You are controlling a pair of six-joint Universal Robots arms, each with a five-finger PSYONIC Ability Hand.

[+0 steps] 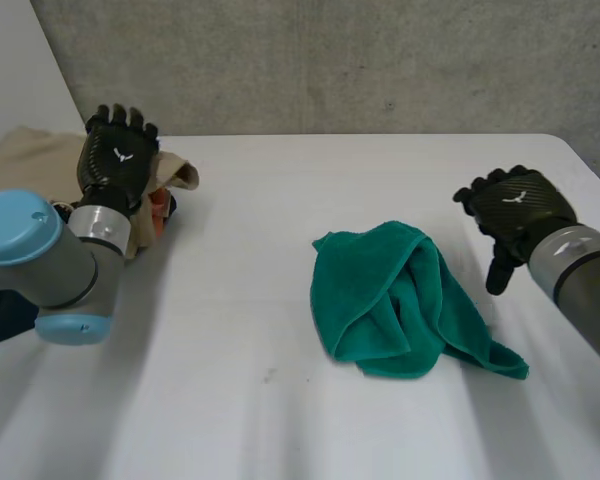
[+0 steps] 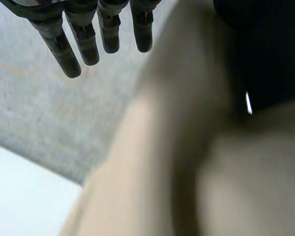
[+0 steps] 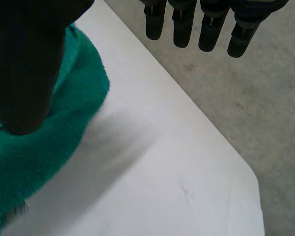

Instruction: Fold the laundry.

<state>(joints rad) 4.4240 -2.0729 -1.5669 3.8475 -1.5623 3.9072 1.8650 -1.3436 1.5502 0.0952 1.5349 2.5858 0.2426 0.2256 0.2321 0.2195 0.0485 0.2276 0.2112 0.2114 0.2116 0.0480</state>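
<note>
A crumpled green towel (image 1: 405, 300) lies on the white table (image 1: 280, 250), right of the middle. My right hand (image 1: 515, 210) hovers just right of it, apart from the cloth, fingers (image 3: 206, 27) straight and thumb hanging down, holding nothing. In the right wrist view the green towel (image 3: 44, 147) lies below the thumb. My left hand (image 1: 118, 150) is raised over a pile of beige laundry (image 1: 30, 160) at the table's far left corner. Its fingers (image 2: 83, 34) are straight and open above the beige cloth (image 2: 187, 162), touching nothing.
Something orange (image 1: 158, 208) and dark peeks out of the beige pile beside the left wrist. A grey concrete wall (image 1: 380, 60) stands behind the table. The table's rounded far right corner (image 3: 246, 172) is near my right hand.
</note>
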